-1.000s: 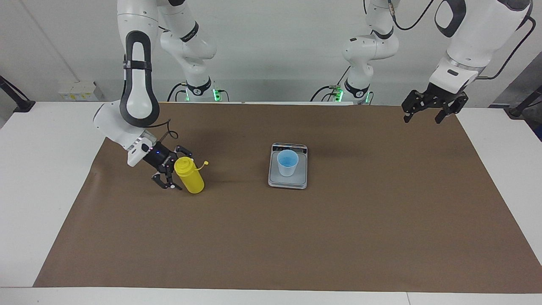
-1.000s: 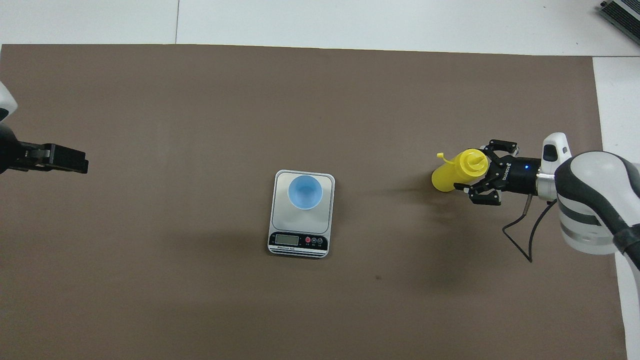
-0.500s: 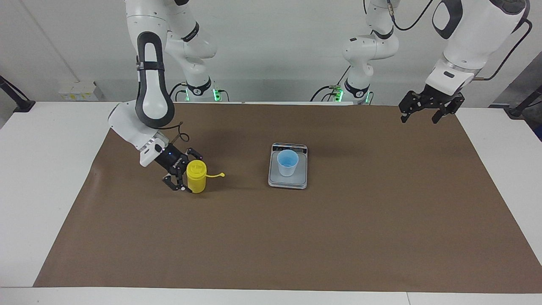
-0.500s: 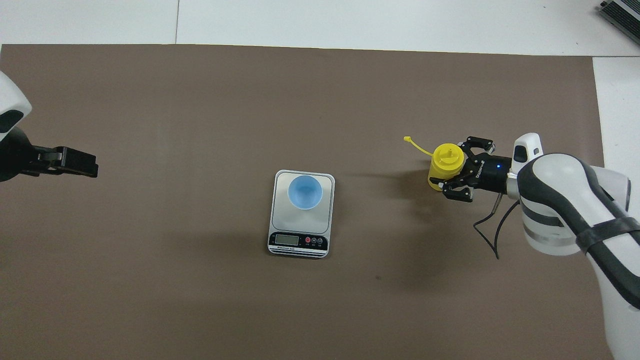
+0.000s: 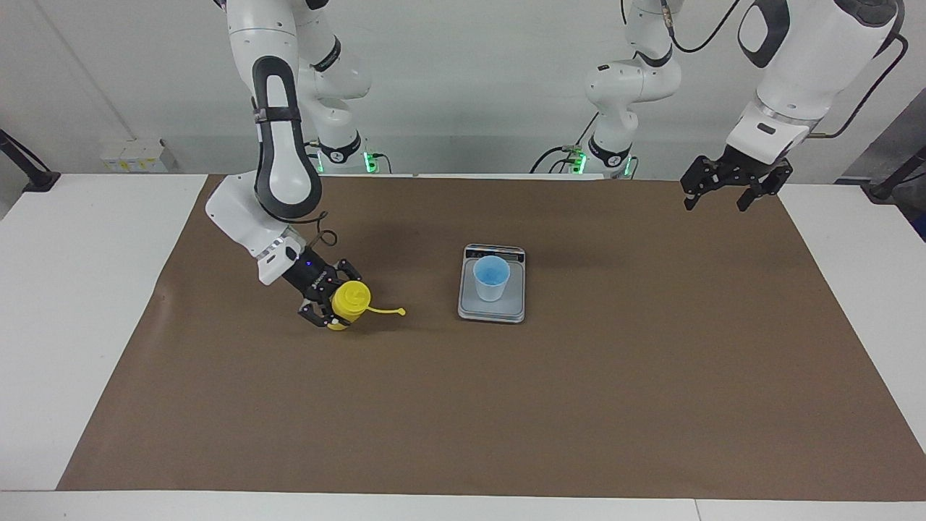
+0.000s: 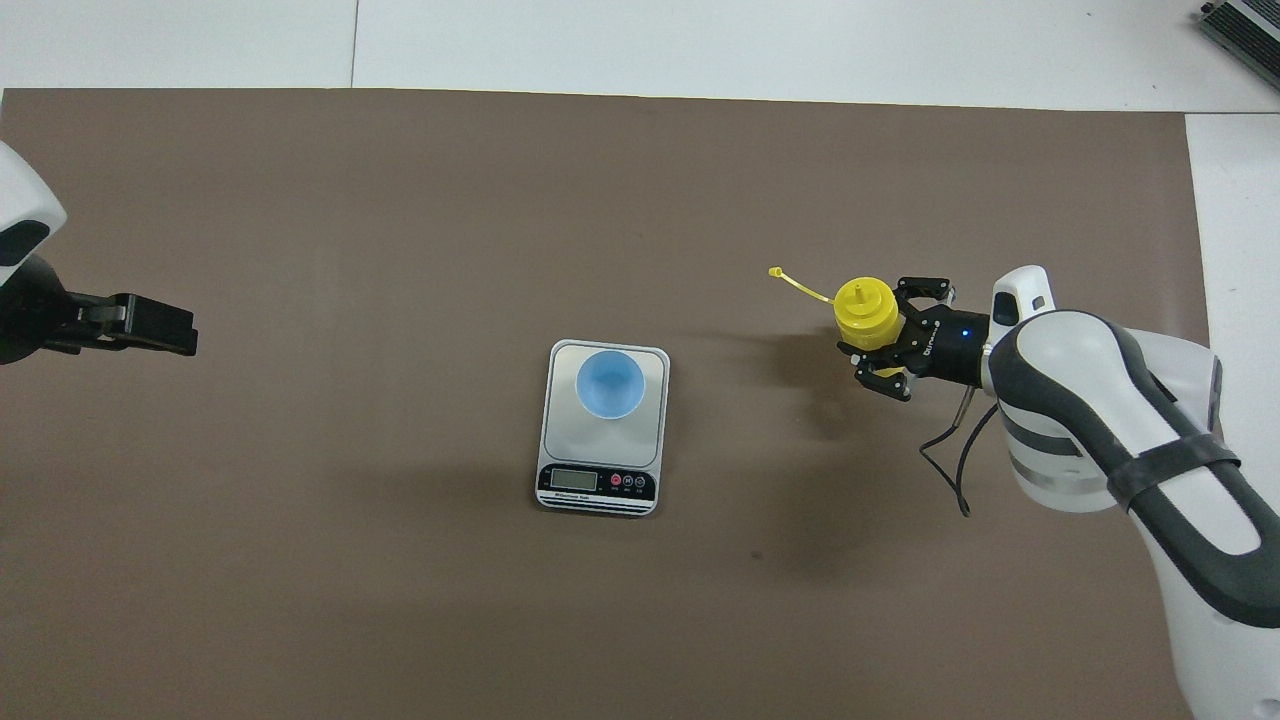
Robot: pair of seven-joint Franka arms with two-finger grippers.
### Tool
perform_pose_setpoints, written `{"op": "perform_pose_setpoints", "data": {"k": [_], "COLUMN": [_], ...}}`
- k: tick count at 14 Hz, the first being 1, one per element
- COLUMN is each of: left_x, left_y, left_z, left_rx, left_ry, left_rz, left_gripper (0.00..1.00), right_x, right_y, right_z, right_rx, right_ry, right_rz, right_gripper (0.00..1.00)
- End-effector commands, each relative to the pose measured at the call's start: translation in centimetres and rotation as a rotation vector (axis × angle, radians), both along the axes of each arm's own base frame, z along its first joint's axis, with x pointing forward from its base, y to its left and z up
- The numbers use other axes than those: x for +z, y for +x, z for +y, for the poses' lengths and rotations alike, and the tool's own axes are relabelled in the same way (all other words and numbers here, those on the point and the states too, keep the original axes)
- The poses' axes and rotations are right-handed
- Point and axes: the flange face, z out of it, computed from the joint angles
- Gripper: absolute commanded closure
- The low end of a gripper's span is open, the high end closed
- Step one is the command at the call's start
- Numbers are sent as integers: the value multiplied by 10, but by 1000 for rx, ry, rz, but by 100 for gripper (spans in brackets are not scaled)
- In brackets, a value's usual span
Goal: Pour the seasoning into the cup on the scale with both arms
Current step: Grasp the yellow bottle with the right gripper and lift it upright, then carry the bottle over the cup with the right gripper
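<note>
The yellow seasoning bottle (image 5: 352, 297) is in my right gripper (image 5: 334, 310), which is shut on its body and holds it tilted just over the mat, toward the right arm's end of the table from the scale. Its cap strap (image 5: 387, 311) hangs out toward the scale. In the overhead view the bottle (image 6: 865, 312) sits in the right gripper (image 6: 872, 348). The pale-blue cup (image 5: 491, 278) stands upright on the silver scale (image 5: 492, 311), mid-table; the overhead view also shows the cup (image 6: 610, 384) and the scale (image 6: 560, 445). My left gripper (image 5: 715, 202) waits open and empty, raised over the mat's edge at the left arm's end; it also shows in the overhead view (image 6: 160, 325).
A brown paper mat (image 5: 579, 405) covers most of the white table (image 5: 72, 289). A black cable (image 6: 955, 470) loops off the right wrist. The scale's dark display strip (image 6: 597, 482) is on the edge nearer to the robots.
My right gripper has carried the bottle toward the scale, and the bottle has swung from leaning one way, through upright, to a new tilt. The left gripper has barely shifted.
</note>
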Motion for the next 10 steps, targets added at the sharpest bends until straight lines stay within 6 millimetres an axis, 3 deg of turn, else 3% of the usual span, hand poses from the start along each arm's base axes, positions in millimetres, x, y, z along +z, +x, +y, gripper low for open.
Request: {"op": "perform_pose_setpoints", "data": {"k": [1,7,10], "left_x": [4,5,4], "left_y": [-5,-5,-6], "left_z": [1,2,1], "left_rx": [4,-21,-24], "left_ry": [-8,-8,-7], "left_rz": [0,1,0], "left_gripper": [0,0,0], "right_x": [14,51,70], "right_y": [2,10,7], "right_z": [18,45,84], "right_rx": [34,155,197], "right_ry": [-22,-282,-395], "right_rz": [-40,-7,12], "right_gripper": [100,100,100]}}
